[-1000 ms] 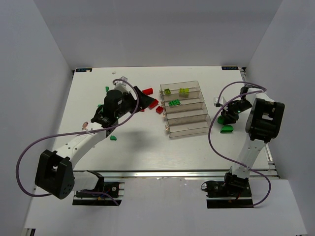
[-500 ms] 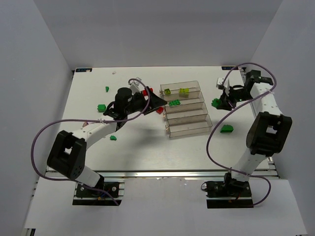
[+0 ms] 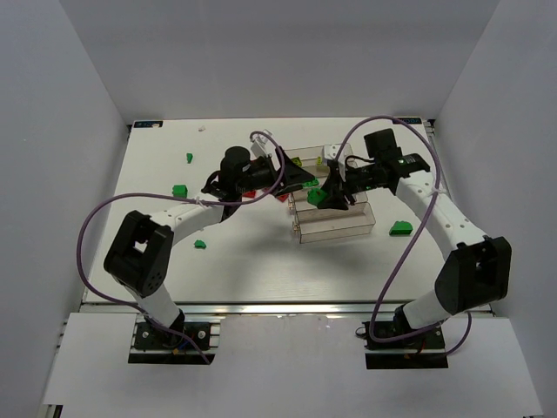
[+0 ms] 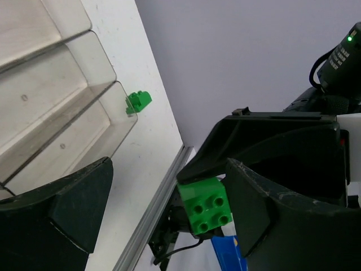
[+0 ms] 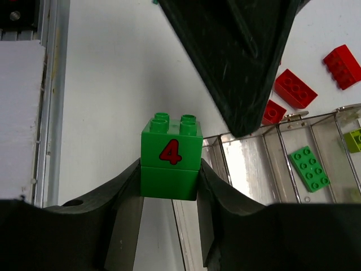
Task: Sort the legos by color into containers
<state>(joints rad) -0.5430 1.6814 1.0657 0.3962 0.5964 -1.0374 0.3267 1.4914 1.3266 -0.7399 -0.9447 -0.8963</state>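
Note:
A green lego brick (image 5: 171, 158) with a red "4" on its side sits between my right gripper's (image 5: 169, 176) fingers, which are shut on it. In the top view that gripper (image 3: 325, 195) hangs over the row of clear containers (image 3: 335, 233) with the brick (image 3: 318, 198). My left gripper (image 3: 291, 177) stands wide open at the containers' left end, nothing in it. In the left wrist view the held brick (image 4: 207, 206) shows between the left gripper's (image 4: 169, 189) spread fingers. A flat green lego (image 5: 308, 167) and a yellow-green one (image 5: 354, 139) lie in the containers (image 5: 265, 158).
Red legos (image 5: 295, 88) lie on the table left of the containers. Loose green legos lie at the left (image 3: 180, 190), far left (image 3: 189, 158), near left (image 3: 200, 244) and right of the containers (image 3: 401, 228). The two grippers are close together.
My right arm has swung left from the table's right side, carrying the green brick over the containers. My left arm has reached right to the containers' left end, staying open.

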